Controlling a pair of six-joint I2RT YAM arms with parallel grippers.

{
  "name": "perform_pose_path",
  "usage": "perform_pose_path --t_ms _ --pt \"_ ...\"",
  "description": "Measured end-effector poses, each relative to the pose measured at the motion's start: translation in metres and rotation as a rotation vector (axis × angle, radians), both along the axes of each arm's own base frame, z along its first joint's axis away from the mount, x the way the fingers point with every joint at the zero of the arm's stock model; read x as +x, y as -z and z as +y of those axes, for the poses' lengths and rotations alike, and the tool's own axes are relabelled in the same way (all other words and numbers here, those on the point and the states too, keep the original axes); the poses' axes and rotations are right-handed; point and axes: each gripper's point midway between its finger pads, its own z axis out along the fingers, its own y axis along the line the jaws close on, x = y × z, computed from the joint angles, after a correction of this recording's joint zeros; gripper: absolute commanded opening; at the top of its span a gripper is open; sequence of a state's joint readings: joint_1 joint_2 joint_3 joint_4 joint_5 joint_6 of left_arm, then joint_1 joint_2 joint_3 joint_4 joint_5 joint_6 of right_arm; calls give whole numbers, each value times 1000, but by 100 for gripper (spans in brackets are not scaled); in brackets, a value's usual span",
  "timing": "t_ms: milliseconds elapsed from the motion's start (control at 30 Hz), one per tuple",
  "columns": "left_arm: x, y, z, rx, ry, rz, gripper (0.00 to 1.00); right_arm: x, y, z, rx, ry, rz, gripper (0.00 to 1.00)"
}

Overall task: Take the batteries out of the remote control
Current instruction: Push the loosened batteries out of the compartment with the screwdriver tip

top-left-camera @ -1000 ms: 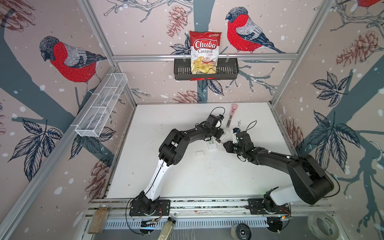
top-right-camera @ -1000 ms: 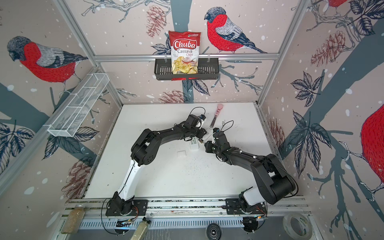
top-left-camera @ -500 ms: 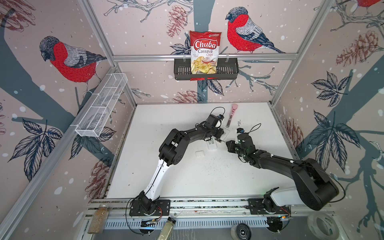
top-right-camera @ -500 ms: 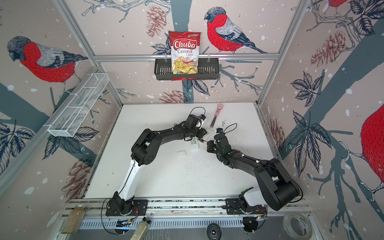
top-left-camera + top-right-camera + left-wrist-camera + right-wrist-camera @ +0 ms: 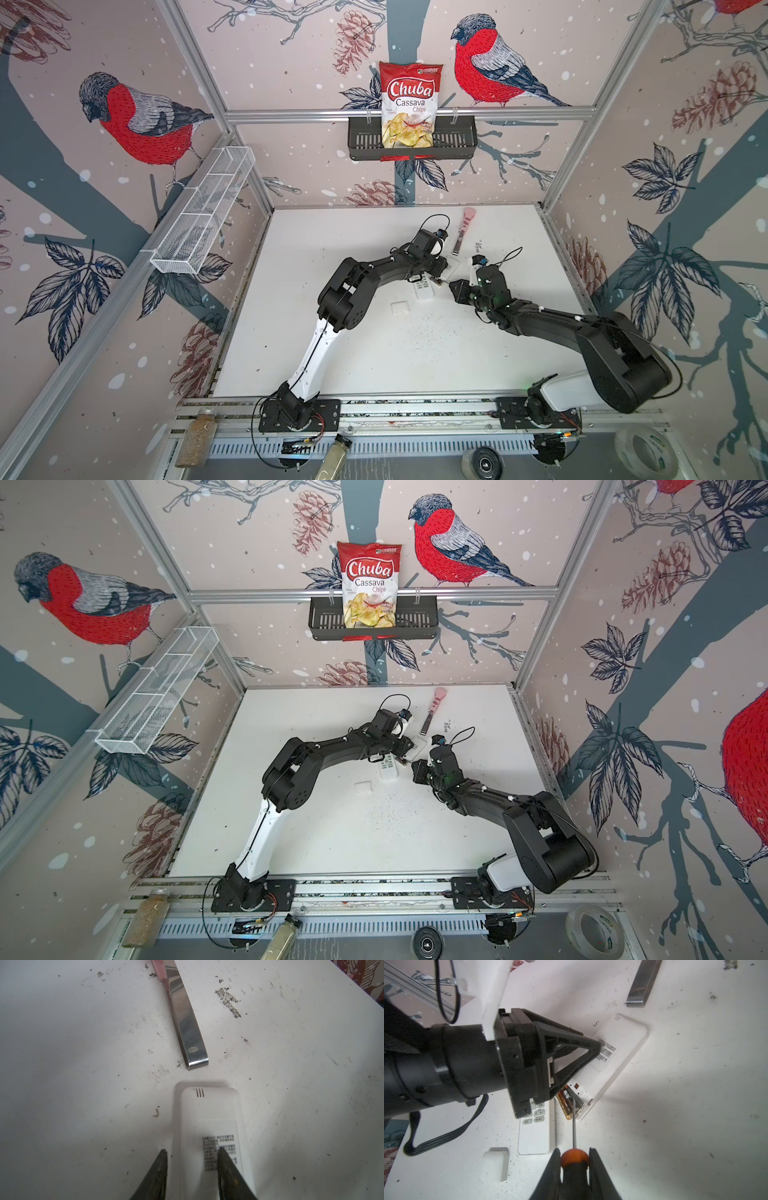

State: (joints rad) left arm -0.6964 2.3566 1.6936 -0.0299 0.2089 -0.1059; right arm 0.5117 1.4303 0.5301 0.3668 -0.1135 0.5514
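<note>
A white rectangular plastic remote control (image 5: 209,1118) lies face down on the scuffed white tabletop (image 5: 83,1064), its printed label facing up. The left tool (image 5: 192,1150) comes down on it with its two black fingers (image 5: 164,1167) standing partly apart. One finger sits just beside the remote's long edge and the other rests on the label, so the tool bears on the casing without clamping it. In the right wrist view the battery bay at the near end of this remote is uncovered. The batteries (image 5: 566,1103), slim dark cylinders with gold bands, lie in it side by side. The outer one slants at the bay's edge, and whether it is still seated cannot be told. The right tool (image 5: 574,1148) is closed on the round orange handle of a thin-shafted screwdriver (image 5: 574,1157), whose steel shaft reaches forward so that its tip lies across the batteries. Just beside the open remote lies a second white remote (image 5: 533,1136), face up with grey buttons showing and partly under the left tool's body. A small white plastic cover piece (image 5: 496,1164) rests near it on the tabletop. Beyond the face-down remote lies a flat polished steel strip with a pink handle (image 5: 187,1028), apart from the remote. In both top views the two black arms meet near the back middle of the tabletop.
</note>
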Motion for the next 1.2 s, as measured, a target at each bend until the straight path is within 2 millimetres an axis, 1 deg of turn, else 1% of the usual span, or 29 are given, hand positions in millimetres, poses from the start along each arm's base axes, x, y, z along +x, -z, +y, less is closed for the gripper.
perform_pose_path --t_ms 100,233,300,333,433,500,833,1000,1200 --pt "0 0 0 -2 0 -1 39 -3 -8 4 35 -26 -28 9" --pt "0 0 0 -3 0 -3 39 -4 -14 9 61 -50 -42 9" --pt "0 0 0 -4 0 -3 39 -3 -16 7 67 -51 -44 9" --pt "0 0 0 -4 0 -4 39 0 -17 3 67 -38 -44 9" --pt "0 -1 0 -5 0 -5 39 12 -13 -13 67 3 -18 8" --pt "0 -1 0 -5 -1 -5 39 16 -8 -21 69 14 8 8" --pt "2 -3 -1 -7 -1 -7 39 4 3 -11 81 -96 78 8" --pt "3 -3 0 -5 -3 -5 39 3 11 -12 72 -96 100 8" --pt "3 -3 1 -8 -1 -2 39 6 13 -9 65 -113 107 8"
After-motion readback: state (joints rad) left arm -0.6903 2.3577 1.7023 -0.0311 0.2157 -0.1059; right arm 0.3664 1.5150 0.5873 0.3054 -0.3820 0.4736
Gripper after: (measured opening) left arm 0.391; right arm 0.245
